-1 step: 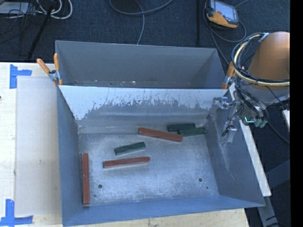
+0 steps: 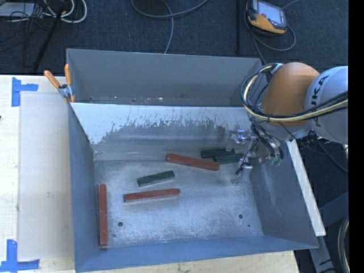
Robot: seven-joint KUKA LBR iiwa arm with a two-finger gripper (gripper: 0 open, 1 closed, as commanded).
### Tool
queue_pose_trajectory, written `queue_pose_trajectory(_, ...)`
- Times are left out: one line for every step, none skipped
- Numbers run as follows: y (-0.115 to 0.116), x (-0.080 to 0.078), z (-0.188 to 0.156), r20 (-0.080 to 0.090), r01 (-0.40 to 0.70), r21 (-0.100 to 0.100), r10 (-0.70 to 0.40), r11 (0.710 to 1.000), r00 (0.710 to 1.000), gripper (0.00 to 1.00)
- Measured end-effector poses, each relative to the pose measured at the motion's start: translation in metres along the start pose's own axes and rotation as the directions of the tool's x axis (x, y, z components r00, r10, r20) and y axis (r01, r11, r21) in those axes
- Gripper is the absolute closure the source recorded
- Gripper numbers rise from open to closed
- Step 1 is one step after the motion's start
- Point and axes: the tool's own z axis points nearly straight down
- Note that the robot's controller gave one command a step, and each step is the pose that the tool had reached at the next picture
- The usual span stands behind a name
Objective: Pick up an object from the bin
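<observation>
My claw (image 2: 244,165) hangs low in the right-hand back corner of the bin (image 2: 170,84), near where the floor meets the sloping right wall, because that is where the nearest piece lies. It is a dark green bar (image 2: 216,153), flat on the floor, its right end running under or against my wrist hardware. I judge this bar to be the likeliest pick, though nothing shows it gripped. A long red-brown bar (image 2: 192,162) lies just in front of it, slanting, its right end touching or nearly touching the green one, which could crowd a grasp. Well apart to the left lie a short green bar (image 2: 155,178) and another red-brown bar (image 2: 152,195) side by side, and a third red-brown bar (image 2: 103,215) lies along the foot of the left wall. How wide my claw stands I cannot tell: it is a dark tangle of metal and cable against grey, and the orange cover (image 2: 290,90) and looped cables on my wrist blot out what lies behind. The far end of the dark green bar is lost there too, so I cannot say whether I touch it.
</observation>
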Motion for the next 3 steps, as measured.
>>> queue_pose_trajectory(0.083,0.007,0.024,0.004,0.186,0.0,-0.186,0.983,0.983,0.0)
queue_pose_trajectory(0.08,0.007,0.023,0.005,0.184,0.004,-0.184,0.983,0.983,1.0)
queue_pose_trajectory(0.09,0.009,-0.067,0.016,0.226,0.006,-0.226,0.974,0.974,1.0)
